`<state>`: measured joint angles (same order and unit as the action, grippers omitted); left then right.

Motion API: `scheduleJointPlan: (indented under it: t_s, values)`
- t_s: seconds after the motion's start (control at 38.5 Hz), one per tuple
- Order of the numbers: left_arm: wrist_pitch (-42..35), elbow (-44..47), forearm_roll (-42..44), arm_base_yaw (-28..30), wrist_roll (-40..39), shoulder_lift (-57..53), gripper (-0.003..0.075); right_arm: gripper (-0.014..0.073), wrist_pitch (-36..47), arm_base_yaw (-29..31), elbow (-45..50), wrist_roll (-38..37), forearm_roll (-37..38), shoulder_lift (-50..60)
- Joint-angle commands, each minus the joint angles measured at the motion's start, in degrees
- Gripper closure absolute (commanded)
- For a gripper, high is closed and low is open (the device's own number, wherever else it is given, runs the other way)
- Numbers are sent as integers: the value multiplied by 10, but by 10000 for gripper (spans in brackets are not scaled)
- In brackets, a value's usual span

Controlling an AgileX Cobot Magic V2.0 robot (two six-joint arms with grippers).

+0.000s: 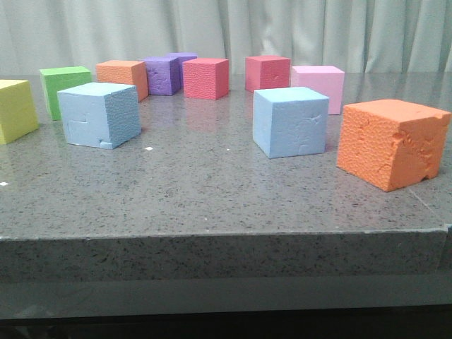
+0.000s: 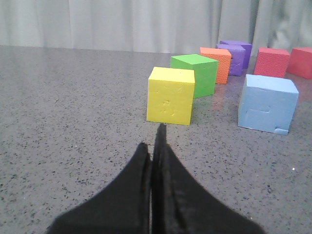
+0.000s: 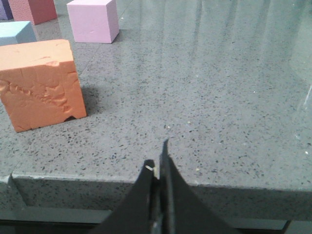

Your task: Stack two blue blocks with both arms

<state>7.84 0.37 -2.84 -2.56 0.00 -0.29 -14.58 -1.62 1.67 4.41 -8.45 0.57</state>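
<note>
Grey speckled stone makes up your table [image 1: 212, 183], with pale curtains [image 1: 233, 28] hanging behind it. Your two blue blocks sit apart on it in the front view, neither stacked nor touched. You have the left blue block [image 1: 99, 114], scored with lines and chipped at a lower corner, on the left side, and the right blue block [image 1: 290, 121] right of centre, with bare table between them.

Look outward from the left one: a green cube [image 1: 64, 90] stands just behind it, a yellow cube [image 1: 15, 109] is at the left edge, and an orange cube [image 1: 123, 75] is behind. Near the right one you see a battered orange cube [image 1: 392, 143] close to the front right, and a pink cube [image 1: 319, 87] behind it. Further back sit purple cubes [image 1: 164, 74] and two red cubes [image 1: 205, 78].

Neither arm shows in the front view. In its wrist view your left gripper [image 2: 157, 146] has its fingers pressed together, holding nothing, low over the table and pointing toward the yellow cube. Your right gripper [image 3: 160, 163] is likewise pressed together and empty, hovering at the table's front edge.
</note>
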Motion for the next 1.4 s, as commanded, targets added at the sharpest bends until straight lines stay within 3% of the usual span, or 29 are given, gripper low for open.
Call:
scheduleJointPlan:
  t_s: [0.0, 1.25, 1.38]
  values:
    - [-46, 1, -1, 1, -7, -10, 741, 654, 48, 3, -4, 6, -4, 7]
    - [-47, 1, 2, 1, -7, -10, 741, 654, 78, 3, -4, 6, -5, 7]
    - [-91, 1, -13, 1, -7, -10, 741, 654, 78, 3, -4, 6, -5, 7]
